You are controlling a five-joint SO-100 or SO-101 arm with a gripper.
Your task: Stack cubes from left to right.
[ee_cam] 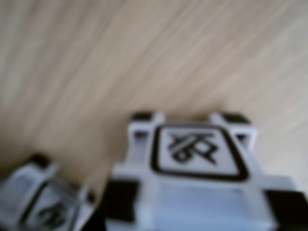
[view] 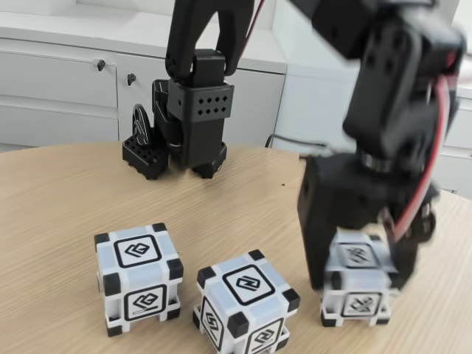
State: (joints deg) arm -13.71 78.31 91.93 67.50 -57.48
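Note:
Three white cubes with black corners and square glyphs sit in a row on the wooden table (view: 66, 192) in the fixed view. The left cube (view: 137, 277) and the middle cube (view: 246, 304) stand free. My black gripper (view: 361, 282) comes down from above onto the right cube (view: 359, 274), with a jaw on each side, shut on it. Gripper and cube are both blurred. I cannot tell whether that cube touches the table. The wrist view shows the held cube (ee_cam: 197, 163) close up at the bottom, with the middle cube (ee_cam: 41, 202) at lower left.
My black arm (view: 193, 103) stands on its base at the back of the table, behind the left and middle cubes. White cabinets (view: 59, 81) run behind the table's curved far edge. Bare wood lies between the cubes and that base.

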